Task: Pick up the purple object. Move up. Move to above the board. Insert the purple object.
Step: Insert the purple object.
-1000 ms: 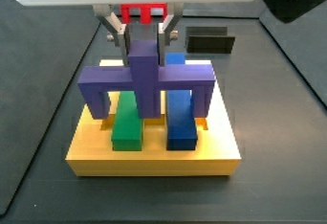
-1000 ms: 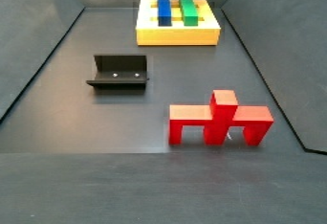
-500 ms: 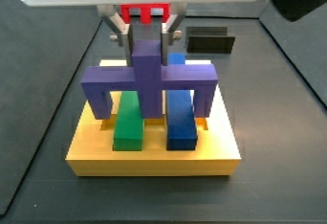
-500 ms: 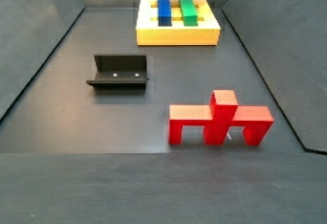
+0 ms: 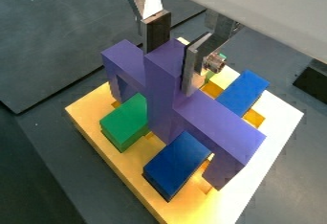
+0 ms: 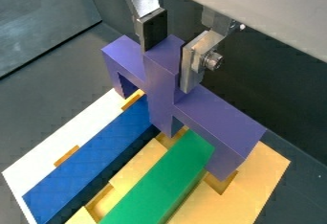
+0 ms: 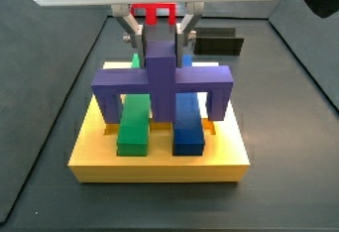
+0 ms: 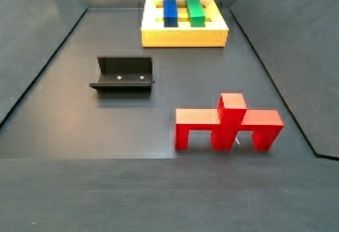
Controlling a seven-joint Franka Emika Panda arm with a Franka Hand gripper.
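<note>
The purple object (image 7: pixel 159 77) is held just above the yellow board (image 7: pixel 159 167), its crossbar spanning the green bar (image 7: pixel 131 127) and the blue bar (image 7: pixel 189 132), a leg down at each side edge. Both wrist views show it (image 5: pixel 192 113) (image 6: pixel 192 113) over the board (image 5: pixel 90 123) (image 6: pixel 269 170). My gripper (image 7: pixel 161 43) is straight above, its fingers on either side of the upright stem, closed against it. Both wrist views show the gripper (image 5: pixel 177 51) (image 6: pixel 173 46) at the stem's top. In a side view the board (image 8: pixel 185 36) is at the far end.
A smaller red piece (image 8: pixel 228 125) stands on the dark floor near the front right. The fixture (image 8: pixel 123 74) stands at mid left, and also shows behind the board in a side view (image 7: pixel 219 44). Dark walls ring the floor.
The fingers are still closed against the stem. The purple object has shifted slightly sideways over the board.
</note>
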